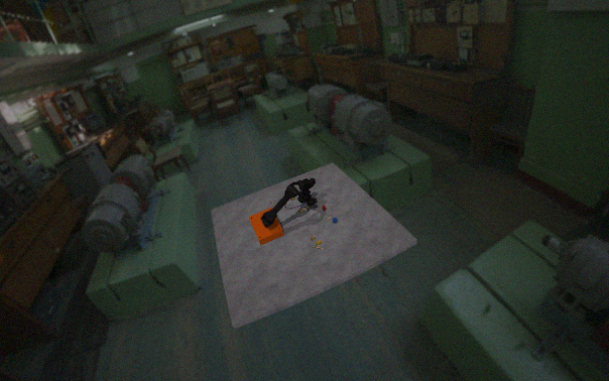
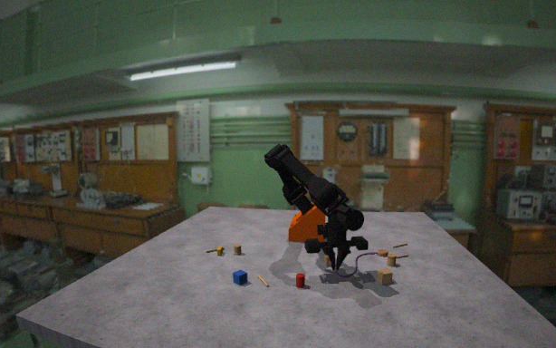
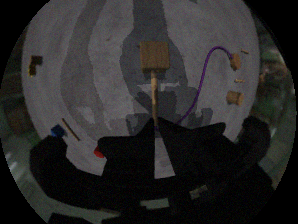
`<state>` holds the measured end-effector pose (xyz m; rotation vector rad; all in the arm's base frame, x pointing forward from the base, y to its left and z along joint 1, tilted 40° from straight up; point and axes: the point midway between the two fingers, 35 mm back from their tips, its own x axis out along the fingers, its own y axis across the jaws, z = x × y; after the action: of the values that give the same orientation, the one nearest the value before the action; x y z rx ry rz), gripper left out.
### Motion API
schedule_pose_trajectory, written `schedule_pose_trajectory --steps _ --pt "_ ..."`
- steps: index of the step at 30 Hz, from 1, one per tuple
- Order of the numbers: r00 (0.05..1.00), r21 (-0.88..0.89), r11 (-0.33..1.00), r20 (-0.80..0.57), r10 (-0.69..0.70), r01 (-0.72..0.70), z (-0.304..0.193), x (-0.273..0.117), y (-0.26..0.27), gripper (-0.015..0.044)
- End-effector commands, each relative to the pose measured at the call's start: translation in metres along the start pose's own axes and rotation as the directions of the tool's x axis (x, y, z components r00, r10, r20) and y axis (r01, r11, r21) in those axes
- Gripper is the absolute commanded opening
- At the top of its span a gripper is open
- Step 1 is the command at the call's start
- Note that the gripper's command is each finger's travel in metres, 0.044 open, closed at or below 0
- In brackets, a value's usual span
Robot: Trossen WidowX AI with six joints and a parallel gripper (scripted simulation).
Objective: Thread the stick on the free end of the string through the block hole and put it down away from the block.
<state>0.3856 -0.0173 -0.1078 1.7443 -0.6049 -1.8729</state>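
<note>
My gripper (image 2: 335,269) (image 3: 154,120) is shut on the near end of the string's thin wooden stick (image 3: 154,97), low over the table. The stick points away from the fingers at the wooden block (image 3: 154,56) (image 2: 327,261). Its far tip meets the block's near face in the wrist view; whether it is inside the hole cannot be told. The block stands on the table, partly behind the fingers in the exterior view. The purple string (image 3: 202,75) (image 2: 357,265) curves from the held end to the round wooden button (image 3: 235,62) (image 2: 382,253).
A wooden cylinder (image 2: 391,260) (image 3: 235,98) and wooden cube (image 2: 385,276) lie on the button's side. On the other side are a red cylinder (image 2: 300,280) (image 3: 99,152), a loose stick (image 2: 263,281) and a blue cube (image 2: 240,277). Another cylinder (image 2: 237,249) and yellow piece (image 2: 220,250) stand farther off.
</note>
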Motion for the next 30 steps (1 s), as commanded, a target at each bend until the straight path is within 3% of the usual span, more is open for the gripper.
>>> schedule_pose_trajectory --steps 1,30 --pt "1.0 0.006 1.0 -0.005 0.001 -0.001 0.002 -0.001 0.0 0.0" --pt "1.0 0.004 1.0 -0.003 0.0 0.0 0.043 -0.002 -0.002 0.0"
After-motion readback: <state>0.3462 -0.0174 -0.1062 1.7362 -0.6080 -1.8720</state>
